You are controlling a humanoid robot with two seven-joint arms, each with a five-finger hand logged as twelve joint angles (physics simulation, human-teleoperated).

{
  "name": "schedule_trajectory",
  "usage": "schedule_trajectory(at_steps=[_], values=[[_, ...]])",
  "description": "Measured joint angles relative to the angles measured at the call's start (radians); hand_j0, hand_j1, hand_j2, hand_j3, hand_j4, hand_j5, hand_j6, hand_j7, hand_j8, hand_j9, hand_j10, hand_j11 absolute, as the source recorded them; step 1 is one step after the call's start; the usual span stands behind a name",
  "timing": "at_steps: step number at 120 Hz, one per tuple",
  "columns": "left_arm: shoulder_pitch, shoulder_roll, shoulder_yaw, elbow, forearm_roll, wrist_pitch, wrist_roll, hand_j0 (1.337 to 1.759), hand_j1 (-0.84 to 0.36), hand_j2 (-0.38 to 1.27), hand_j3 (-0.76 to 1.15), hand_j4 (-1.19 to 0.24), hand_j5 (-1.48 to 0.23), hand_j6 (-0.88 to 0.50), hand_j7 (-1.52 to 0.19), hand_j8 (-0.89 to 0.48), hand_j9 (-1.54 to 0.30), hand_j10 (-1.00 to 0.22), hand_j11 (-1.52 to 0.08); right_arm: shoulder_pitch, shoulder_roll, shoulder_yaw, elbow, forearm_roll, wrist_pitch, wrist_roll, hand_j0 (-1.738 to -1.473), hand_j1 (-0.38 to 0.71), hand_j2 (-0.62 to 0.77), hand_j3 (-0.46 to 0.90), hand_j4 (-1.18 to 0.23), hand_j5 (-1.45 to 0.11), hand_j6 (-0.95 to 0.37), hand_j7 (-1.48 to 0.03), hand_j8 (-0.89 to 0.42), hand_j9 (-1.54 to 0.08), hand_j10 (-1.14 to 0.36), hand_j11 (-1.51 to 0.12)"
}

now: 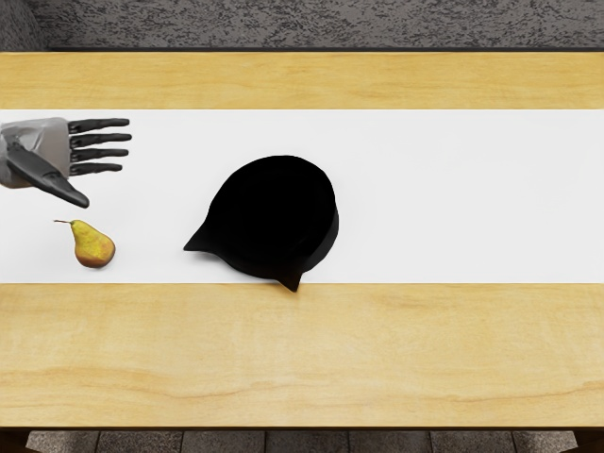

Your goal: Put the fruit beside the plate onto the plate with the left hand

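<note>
The left hand point(71, 156) is hovering with fingers spread wide and holding nothing, while the small yellow-red pear point(93, 245) is lying just below it, left of the black plate point(274, 219), on the white-striped wooden desk point(425, 189).

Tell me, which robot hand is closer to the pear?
Left. The left robot hand is open, just above the pear in the picture, not touching it. The right robot hand is not in view, so its place cannot be told.
</note>
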Motion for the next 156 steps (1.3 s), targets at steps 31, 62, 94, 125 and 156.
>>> schedule_trajectory(at_steps=[31, 62, 94, 125, 156], values=[[-0.047, 0.005, -0.005, -0.022, 0.003, 0.000, 0.018, 1.658, 0.34, 0.00, 0.00, -0.01, -0.02, -0.01, -0.02, -0.01, -0.02, -0.01, -0.02, 0.000, 0.000, 0.000, 0.000, 0.000, -0.001, 0.000, -1.658, -0.35, 0.00, 0.00, 0.00, 0.00, 0.00, 0.00, 0.00, 0.00, 0.00, 0.00], [-0.115, -0.078, -0.013, -0.033, 0.176, 0.000, 0.219, 1.658, 0.33, 0.00, 0.00, -0.02, -0.02, -0.02, -0.02, -0.02, -0.02, -0.02, -0.02, 0.000, 0.000, 0.000, 0.000, 0.000, -0.002, 0.000, -1.658, -0.35, 0.00, 0.00, 0.00, 0.00, 0.00, 0.00, 0.00, 0.00, 0.00, 0.00], [-0.158, -0.199, -0.006, -0.083, 0.529, 0.017, 0.360, 1.658, 0.32, 0.00, 0.00, -0.02, -0.03, -0.03, -0.03, -0.02, -0.03, -0.02, -0.03, 0.000, 0.000, 0.000, 0.000, 0.002, -0.002, 0.000, -1.658, -0.35, 0.00, 0.00, 0.00, 0.00, 0.00, 0.00, 0.00, 0.00, 0.00, 0.00], [-0.165, -0.306, 0.001, -0.136, 0.831, 0.092, 0.371, 1.658, 0.31, 0.01, 0.00, -0.03, -0.04, -0.03, -0.04, -0.03, -0.04, -0.03, -0.04, 0.000, 0.000, 0.000, 0.000, 0.001, -0.001, 0.000, -1.658, -0.35, 0.00, 0.00, 0.00, 0.00, 0.00, 0.00, 0.00, 0.00, 0.00, 0.00], [-0.167, -0.367, 0.056, -0.136, 0.973, 0.147, 0.372, 1.658, 0.26, 0.02, 0.00, -0.08, -0.10, -0.08, -0.10, -0.08, -0.10, -0.08, -0.10, 0.000, 0.000, 0.000, 0.000, 0.000, -0.001, 0.000, -1.658, -0.35, 0.00, 0.00, 0.00, 0.00, 0.00, 0.00, 0.00, 0.00, 0.00, 0.00]])
